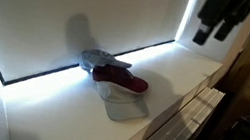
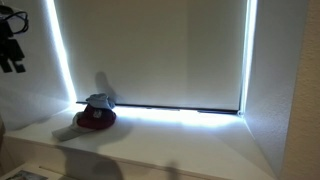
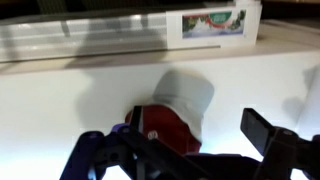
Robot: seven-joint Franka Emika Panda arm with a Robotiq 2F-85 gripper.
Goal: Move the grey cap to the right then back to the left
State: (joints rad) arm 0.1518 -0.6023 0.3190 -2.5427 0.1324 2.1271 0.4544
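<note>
- In an exterior view, a smooth white ledge [image 1: 48,109] runs under a pale roller blind [image 1: 73,11], with bright daylight leaking along the blind's edges.
- Three soft fabric caps lie in a heap on the ledge. The grey cap [image 1: 96,59], with its rounded crown, lies nearest the blind. The maroon cap [image 1: 124,79] is touching it, and the off-white cap [image 1: 126,105] lies towards the ledge's front edge.
- The dark gripper [image 1: 214,34] hangs high up, well apart from the heap, with its fingers spread.
- In the other exterior view, the room is dim and the blind [image 2: 150,55] fills the wall.
- The grey cap [image 2: 98,99] sits on the ledge [image 2: 180,145] at the blind's foot, against the maroon cap [image 2: 95,118].
- The gripper [image 2: 12,62] hovers up in the corner, clear of them.
- In the wrist view, the gripper [image 3: 175,135] gapes wide with nothing between its fingers [image 3: 262,128].
- The maroon cap [image 3: 165,122] lies below, with the off-white cap [image 3: 188,92] just beyond it on the matt white surface.
- A bluish sliver at the maroon cap's edge may be the grey cap, though I cannot be sure.
- A colourful printed picture lies further back.
</note>
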